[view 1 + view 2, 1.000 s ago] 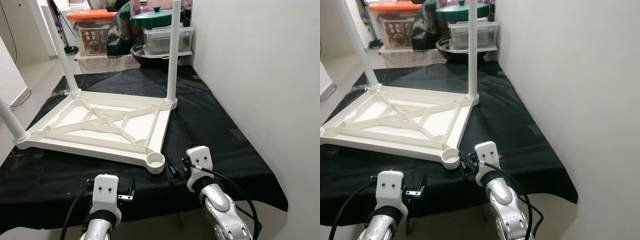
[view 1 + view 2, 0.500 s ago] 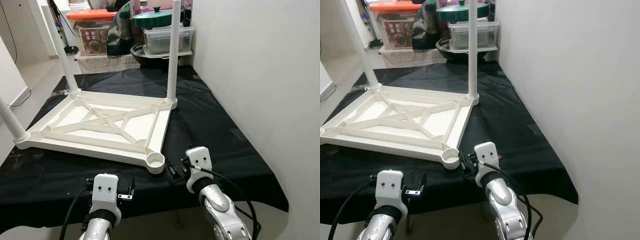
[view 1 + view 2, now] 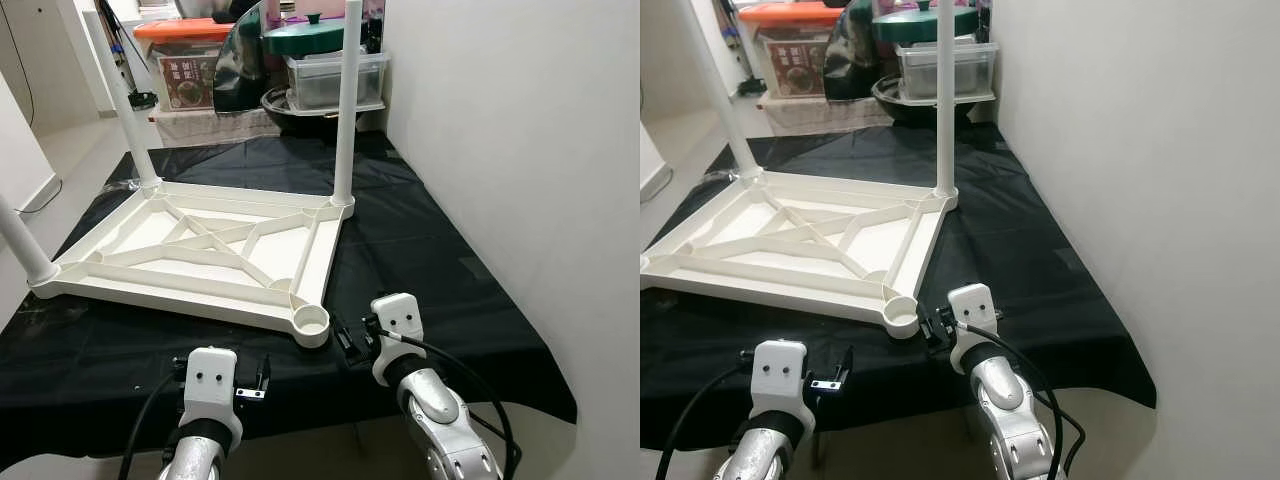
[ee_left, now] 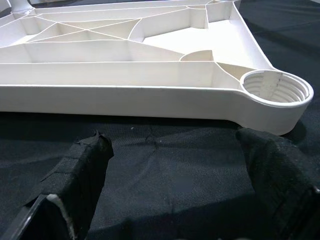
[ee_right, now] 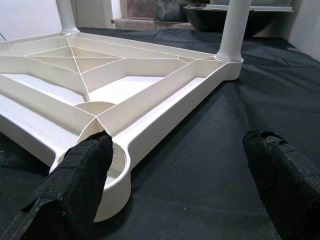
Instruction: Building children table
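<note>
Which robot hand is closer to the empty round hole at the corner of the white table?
The right. The right gripper sits just beside the empty round leg socket of the upturned white plastic table top; the left gripper is further back, nearer the black cloth's edge.

Over the last second we see very little change. Our right end effector (image 3: pixel 347 343) sits just as near the empty leg socket (image 3: pixel 313 320) at the near corner of the upturned white table (image 3: pixel 200 250) as it did a second ago, its wrist housing in almost the same place in the head views; since half a second ago it holds the same spot. The small shift across the head views looks like our own camera settling, not any movement of the things in front of us.
</note>
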`<state>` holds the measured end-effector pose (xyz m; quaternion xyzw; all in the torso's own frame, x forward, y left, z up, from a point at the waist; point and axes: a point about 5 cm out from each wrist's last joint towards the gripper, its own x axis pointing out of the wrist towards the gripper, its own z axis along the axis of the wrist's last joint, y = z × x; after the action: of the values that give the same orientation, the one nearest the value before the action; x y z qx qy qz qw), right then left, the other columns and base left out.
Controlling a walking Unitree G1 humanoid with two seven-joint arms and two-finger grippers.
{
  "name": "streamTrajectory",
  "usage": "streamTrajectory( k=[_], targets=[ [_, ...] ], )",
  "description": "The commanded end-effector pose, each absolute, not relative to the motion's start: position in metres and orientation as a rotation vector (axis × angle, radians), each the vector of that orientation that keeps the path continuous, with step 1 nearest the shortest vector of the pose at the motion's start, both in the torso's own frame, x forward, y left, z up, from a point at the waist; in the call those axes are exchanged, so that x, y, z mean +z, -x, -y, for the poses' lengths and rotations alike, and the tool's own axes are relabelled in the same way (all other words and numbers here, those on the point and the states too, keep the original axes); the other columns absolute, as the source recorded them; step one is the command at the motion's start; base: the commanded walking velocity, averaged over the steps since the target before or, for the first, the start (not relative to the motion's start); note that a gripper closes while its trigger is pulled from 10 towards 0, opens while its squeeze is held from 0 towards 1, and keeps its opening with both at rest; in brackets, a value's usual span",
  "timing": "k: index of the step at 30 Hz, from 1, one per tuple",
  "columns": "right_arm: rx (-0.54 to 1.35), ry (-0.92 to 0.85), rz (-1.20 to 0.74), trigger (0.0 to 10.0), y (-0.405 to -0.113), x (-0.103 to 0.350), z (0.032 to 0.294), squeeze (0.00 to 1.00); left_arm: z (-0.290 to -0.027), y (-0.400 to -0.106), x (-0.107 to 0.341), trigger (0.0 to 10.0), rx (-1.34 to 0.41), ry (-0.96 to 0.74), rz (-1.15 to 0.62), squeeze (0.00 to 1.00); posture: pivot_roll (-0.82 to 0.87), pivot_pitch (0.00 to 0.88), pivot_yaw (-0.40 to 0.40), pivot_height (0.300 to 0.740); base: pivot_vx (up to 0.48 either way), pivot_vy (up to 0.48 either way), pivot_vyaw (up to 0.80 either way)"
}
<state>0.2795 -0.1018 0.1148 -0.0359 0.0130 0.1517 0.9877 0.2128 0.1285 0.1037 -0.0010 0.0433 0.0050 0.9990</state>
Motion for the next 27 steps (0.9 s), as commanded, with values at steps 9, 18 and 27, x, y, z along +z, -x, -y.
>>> streamTrajectory(
  k=[9,18,27],
  targets=[
    [0.309,0.065,-0.041,10.0,-0.2808,0.1127,0.0973,0.00,-0.1312,-0.2132,0.1010,10.0,0.013,-0.003,-0.107,0.00,0.00,0.000,0.029,0.740,0.000,0.000,0.00],
    [0.310,0.066,-0.039,10.0,-0.2801,0.1129,0.0975,0.00,-0.1308,-0.2125,0.1007,10.0,0.012,-0.005,-0.107,0.00,0.00,0.000,0.030,0.740,0.000,0.000,0.00],
    [0.314,0.068,-0.041,10.0,-0.2791,0.1115,0.0976,0.00,-0.1299,-0.2114,0.0995,10.0,0.013,-0.006,-0.109,0.00,0.00,0.000,0.028,0.740,0.000,0.000,0.00]
  ],
)
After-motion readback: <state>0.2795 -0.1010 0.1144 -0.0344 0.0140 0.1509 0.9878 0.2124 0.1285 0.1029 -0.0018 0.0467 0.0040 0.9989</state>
